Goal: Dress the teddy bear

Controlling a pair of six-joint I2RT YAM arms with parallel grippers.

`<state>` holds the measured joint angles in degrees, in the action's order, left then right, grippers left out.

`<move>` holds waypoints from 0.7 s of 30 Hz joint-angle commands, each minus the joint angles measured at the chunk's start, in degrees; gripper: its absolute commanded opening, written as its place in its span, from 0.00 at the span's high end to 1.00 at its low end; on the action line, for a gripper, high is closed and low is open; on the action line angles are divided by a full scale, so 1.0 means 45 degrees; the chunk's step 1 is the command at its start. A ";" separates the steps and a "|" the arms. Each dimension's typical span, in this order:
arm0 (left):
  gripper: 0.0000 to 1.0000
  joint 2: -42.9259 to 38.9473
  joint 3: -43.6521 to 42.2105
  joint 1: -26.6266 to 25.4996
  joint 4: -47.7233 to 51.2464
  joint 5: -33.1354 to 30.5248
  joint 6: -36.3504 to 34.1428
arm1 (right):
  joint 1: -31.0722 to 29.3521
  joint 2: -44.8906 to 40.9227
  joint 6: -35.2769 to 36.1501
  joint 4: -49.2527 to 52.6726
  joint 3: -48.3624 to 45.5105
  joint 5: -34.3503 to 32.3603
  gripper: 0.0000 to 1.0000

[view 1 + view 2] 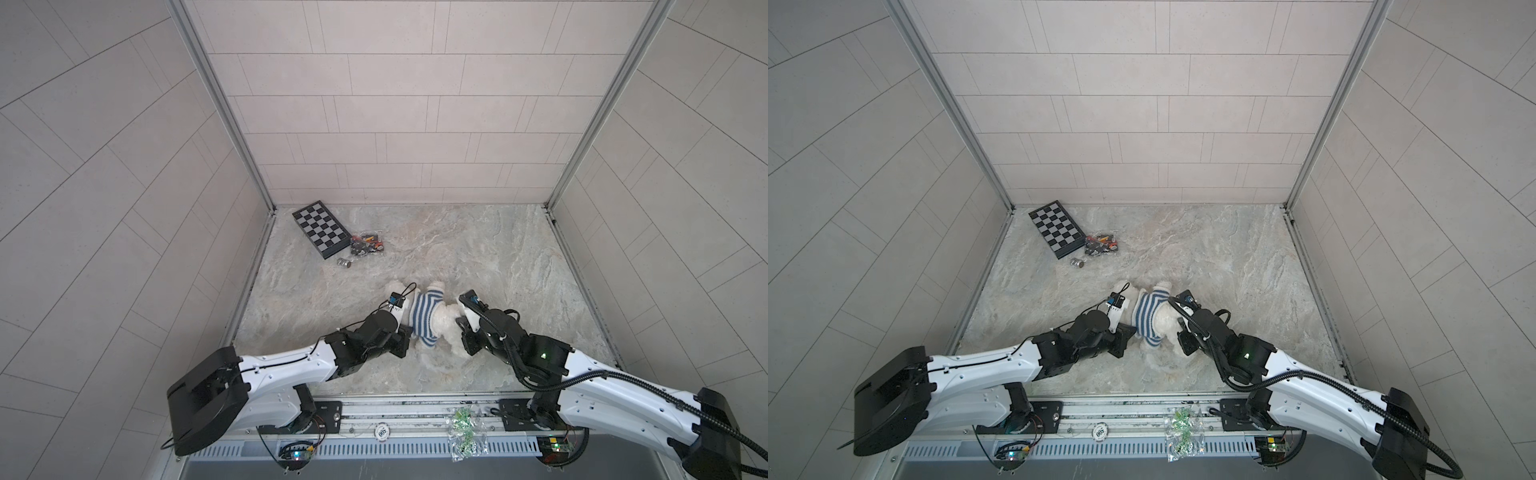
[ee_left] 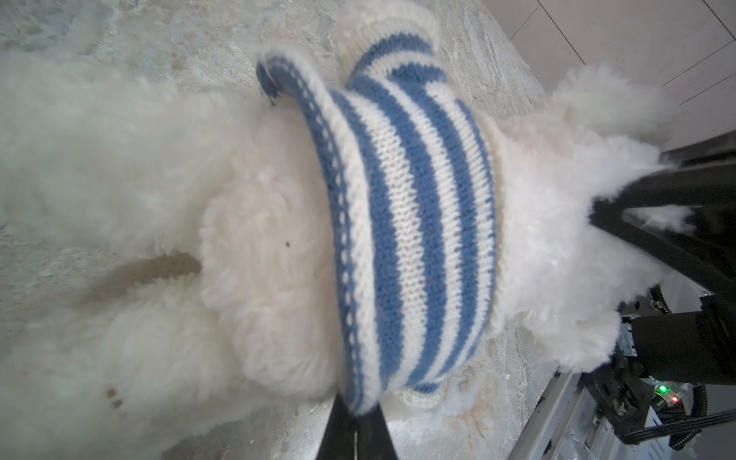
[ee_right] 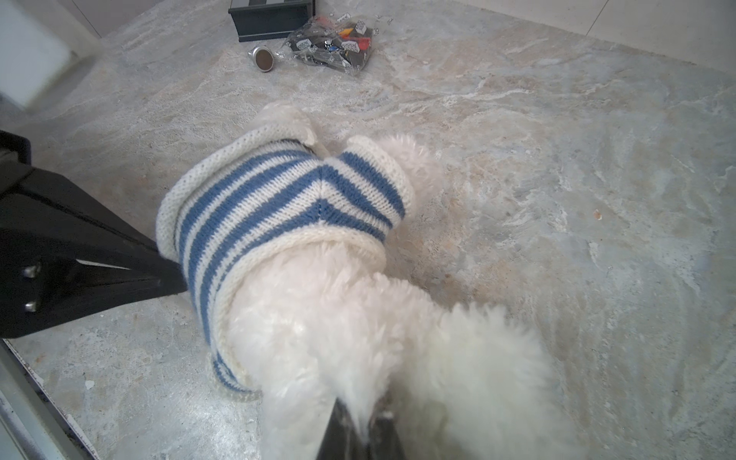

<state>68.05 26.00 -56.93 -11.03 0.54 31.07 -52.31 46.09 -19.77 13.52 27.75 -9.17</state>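
Observation:
The teddy bear (image 1: 445,321) (image 1: 1168,320) lies on the marble table between my two grippers, fluffy and white. A blue-and-white striped knit shirt (image 1: 422,316) (image 2: 414,223) (image 3: 286,199) sits around its torso, bunched, with one furry limb coming out of a sleeve (image 3: 398,167). My left gripper (image 2: 355,418) (image 3: 177,275) is shut on the shirt's blue-stitched hem at the bear's left side. My right gripper (image 3: 360,418) (image 2: 597,203) is shut on a tuft of the bear's fur beyond the shirt's collar. The bear's face does not show.
A folded chessboard (image 1: 320,235) lies at the back left, with a clear bag of small pieces (image 1: 365,245) and a small metal cylinder (image 1: 344,262) beside it. A clear bag with green bits (image 1: 463,432) rests on the front rail. Tiled walls close three sides.

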 commanded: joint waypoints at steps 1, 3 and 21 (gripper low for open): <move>1.00 -0.0218 -0.0284 0.0234 0.0093 -0.0451 -0.0068 | 0.0062 -0.0280 -0.0177 -0.0257 0.0308 0.0035 1.00; 1.00 -0.0343 -0.0404 0.0410 0.0202 -0.0466 -0.0128 | 0.0131 -0.0289 -0.0148 -0.0122 0.0376 0.0148 1.00; 1.00 -0.1356 -0.0428 0.0039 -0.0079 0.0161 -0.0442 | 0.0854 0.0460 -0.0245 -0.0898 -0.0124 0.0673 0.97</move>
<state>63.72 24.60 -56.18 -10.00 0.01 29.95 -49.58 47.46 -19.84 12.75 27.66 -6.48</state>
